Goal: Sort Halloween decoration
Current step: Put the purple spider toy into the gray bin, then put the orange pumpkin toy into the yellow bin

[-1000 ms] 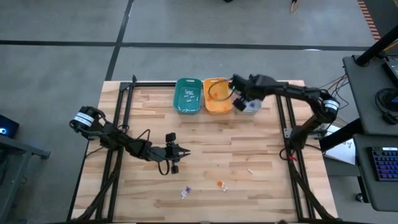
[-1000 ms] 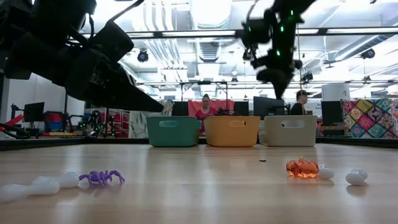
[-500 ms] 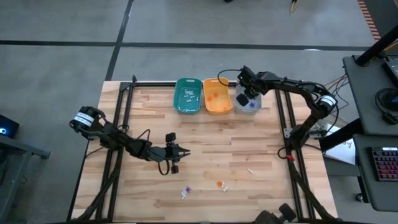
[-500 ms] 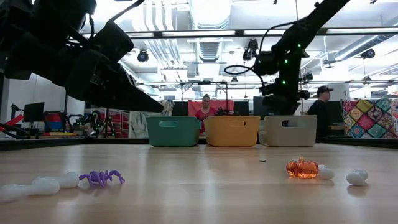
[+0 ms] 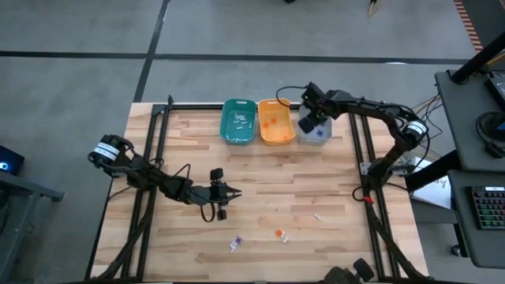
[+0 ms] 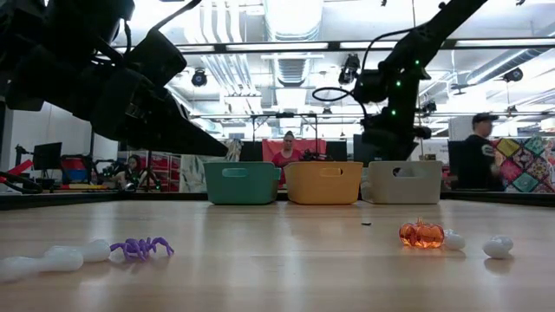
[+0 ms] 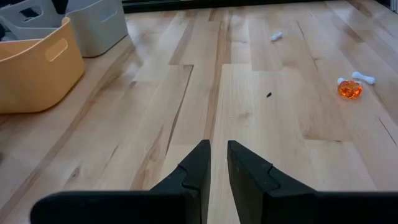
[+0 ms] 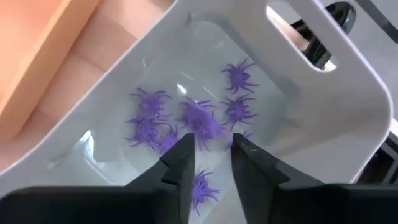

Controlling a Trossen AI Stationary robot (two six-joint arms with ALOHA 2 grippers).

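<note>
"Where is your right claw (image 8: 208, 163) now?"

"Over the grey bin (image 8: 348, 118) at the far right, fingers a little apart, nothing between them. Purple spiders (image 8: 198, 118) lie inside; this looks like the drop step."

"And next?"

"Back to the near edge, I judge: a purple spider (image 6: 141, 248), an orange pumpkin (image 6: 421, 234) and white pieces (image 6: 498, 247) wait there. My left claw (image 7: 218, 163) hangs mid-table, nearly closed, empty."

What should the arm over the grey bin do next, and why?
Probably lift away and head back for another trinket. The right gripper hangs over the grey bin with its fingers apart and nothing between them, purple spiders lie inside, and a purple spider and orange pumpkin wait on the table.
</note>
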